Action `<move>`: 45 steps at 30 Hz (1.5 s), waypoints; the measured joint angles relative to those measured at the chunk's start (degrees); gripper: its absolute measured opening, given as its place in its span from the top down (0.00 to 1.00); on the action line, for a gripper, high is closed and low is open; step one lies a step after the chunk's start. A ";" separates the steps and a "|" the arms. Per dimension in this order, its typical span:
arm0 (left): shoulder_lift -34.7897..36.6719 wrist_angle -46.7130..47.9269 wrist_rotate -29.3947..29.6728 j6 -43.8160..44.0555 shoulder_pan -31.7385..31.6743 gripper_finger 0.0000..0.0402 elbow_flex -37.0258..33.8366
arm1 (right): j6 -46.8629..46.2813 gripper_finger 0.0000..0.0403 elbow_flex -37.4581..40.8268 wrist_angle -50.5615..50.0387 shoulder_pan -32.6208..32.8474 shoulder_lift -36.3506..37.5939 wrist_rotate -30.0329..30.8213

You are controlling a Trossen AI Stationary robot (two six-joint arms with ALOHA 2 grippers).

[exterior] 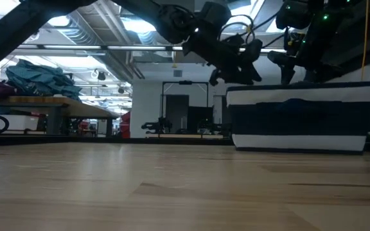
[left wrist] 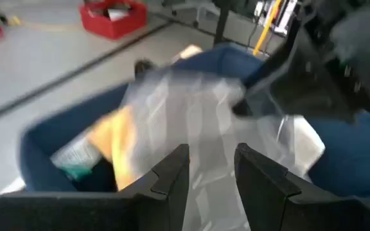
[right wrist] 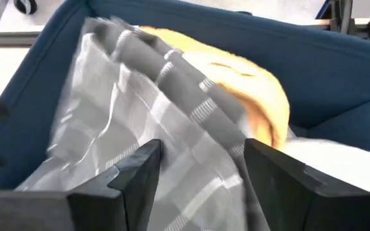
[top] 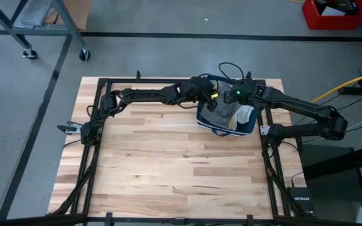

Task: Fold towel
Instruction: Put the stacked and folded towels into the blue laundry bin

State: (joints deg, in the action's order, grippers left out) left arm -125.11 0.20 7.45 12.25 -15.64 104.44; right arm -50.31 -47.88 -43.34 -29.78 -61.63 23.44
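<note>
A grey checked towel (top: 219, 116) lies crumpled in a blue basket (top: 251, 130) at the table's far right, on top of a yellow cloth (right wrist: 255, 83) and a white cloth (right wrist: 339, 160). Both arms reach over the basket. My left gripper (left wrist: 211, 173) is open, and the grey towel (left wrist: 198, 115) shows through its gap. My right gripper (right wrist: 201, 167) is open as well, wider, with the grey towel (right wrist: 146, 109) below and between its fingers. In the low view, both grippers (exterior: 236, 67) (exterior: 288, 67) hang just above the basket's rim (exterior: 300, 90).
The basket (exterior: 300, 122) stands near the table's far right corner, with a white stripe on its wall. A dark frame (top: 93, 125) runs along the table's edges. Bare wood (top: 168, 163) stretches left of and nearer than the basket. The two grippers are close together over the basket.
</note>
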 joint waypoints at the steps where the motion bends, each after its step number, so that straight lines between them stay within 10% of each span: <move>1: 0.17 -0.30 0.84 -0.75 0.02 0.72 0.02 | 0.50 0.43 0.00 -0.04 0.00 0.00 -0.18; 16: 2.02 7.21 -8.10 -2.40 4.88 0.72 0.11 | 5.89 0.43 -0.02 14.88 0.15 -0.04 -10.94; 45: -3.05 16.77 -3.85 -5.27 8.14 0.72 0.30 | 11.77 0.43 -0.09 8.33 -5.46 -18.46 -6.58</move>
State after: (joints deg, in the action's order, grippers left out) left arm -128.16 16.97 3.60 6.98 -7.50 104.74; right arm -38.53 -47.97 -35.00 -35.24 -80.09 16.86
